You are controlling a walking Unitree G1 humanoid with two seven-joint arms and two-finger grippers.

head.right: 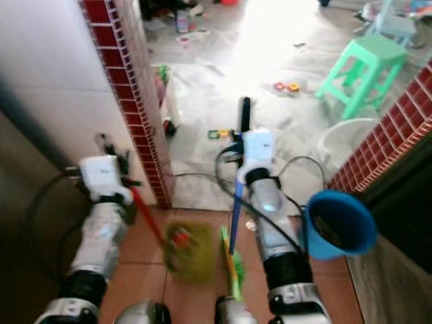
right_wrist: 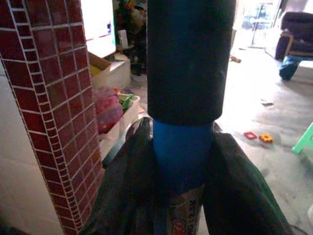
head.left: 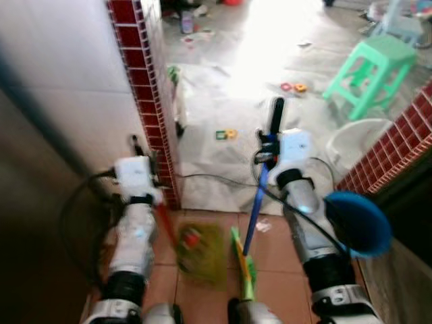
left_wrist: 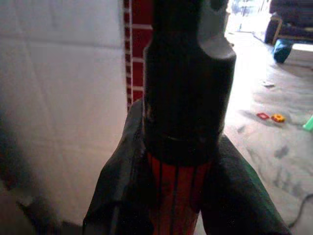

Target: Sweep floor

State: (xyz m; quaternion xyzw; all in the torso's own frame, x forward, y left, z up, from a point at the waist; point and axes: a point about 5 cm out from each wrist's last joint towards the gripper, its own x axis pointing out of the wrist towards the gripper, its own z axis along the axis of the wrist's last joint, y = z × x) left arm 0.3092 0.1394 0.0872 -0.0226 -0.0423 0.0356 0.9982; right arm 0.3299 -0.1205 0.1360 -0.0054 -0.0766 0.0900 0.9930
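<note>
Left eye view has the right gripper [head.left: 270, 143] clamping the blue broom handle [head.left: 255, 206] and the left gripper [head.left: 138, 156] the red dustpan handle [head.left: 164, 225]; carry both steadily toward far toy bricks [head.left: 227, 134].

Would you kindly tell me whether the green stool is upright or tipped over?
Upright: the green stool stands on its legs, seat on top.

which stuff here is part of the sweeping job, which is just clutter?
Job: broom in right gripper; dustpan on red handle in left gripper.

Clutter: green stool, blue tub, toy blocks, white basin, cable.
</note>
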